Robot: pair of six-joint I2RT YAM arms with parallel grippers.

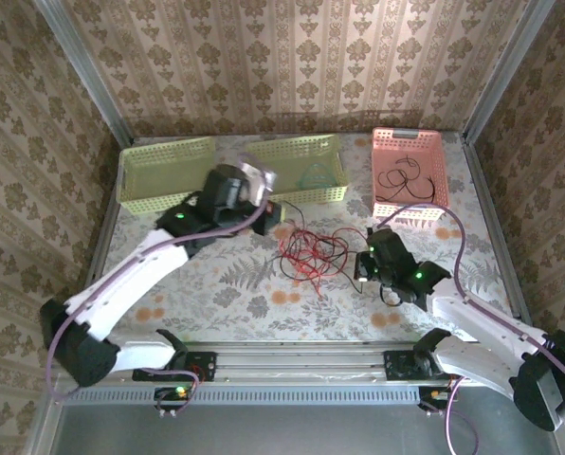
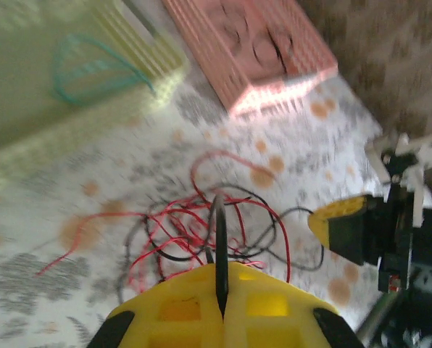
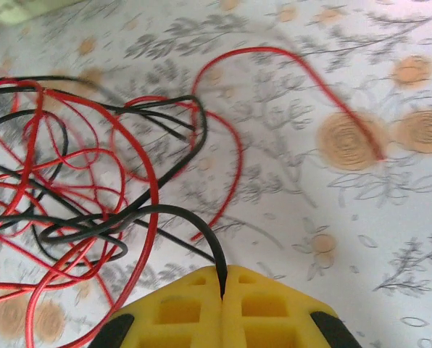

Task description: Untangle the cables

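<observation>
**Left tool (image 2: pixel 222 281) and right tool (image 3: pixel 223 283) each clamped on a black strand**

Behind the left tool, a teal cable (image 2: pixel 93 69) lies looped in the green basket (image 1: pixel 169 166). The left tool's yellow fingers (image 2: pixel 187 304) are shut on a thin black wire rising from the cables (image 1: pixel 311 251). These are thin red and black wires, looped over one another in a loose knot mid-desk (image 1: pixel 245 294), between the arms. Further right, the right tool pinches another black strand curving into the heap.

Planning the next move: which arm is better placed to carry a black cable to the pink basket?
Right, likely: the right fingers pinch a black cable and sit nearest the pink basket; the left fingers are across the tangle by the green basket.
</observation>
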